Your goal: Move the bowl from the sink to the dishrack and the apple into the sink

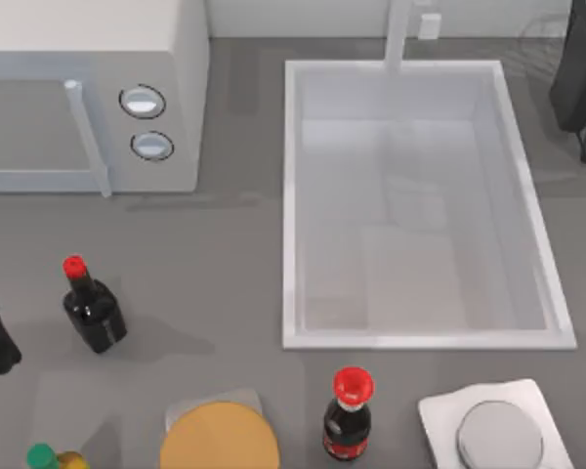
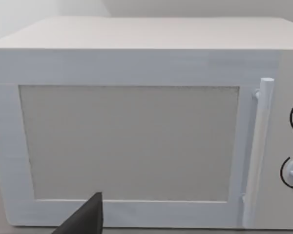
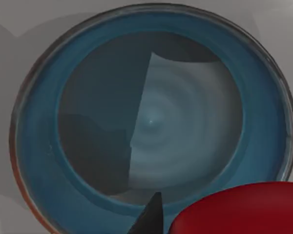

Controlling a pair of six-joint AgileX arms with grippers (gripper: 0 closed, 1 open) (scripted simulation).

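Seemingly our right gripper (image 3: pixel 154 214) holds the apple (image 3: pixel 239 209) above the bowl (image 3: pixel 151 122) (grip unclear), while the sink (image 1: pixel 295 195) stands empty, so the apple's drop remains

Kitchen — sink (image 1: pixel 295 195), microwave (image 1: pixel 176 59)

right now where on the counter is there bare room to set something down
Bare grey counter lies between the microwave and the sink, and left of the sink above the small dark bottle. The sink basin is bare too. The front edge is crowded: tan disc, cola bottle, grey lid.
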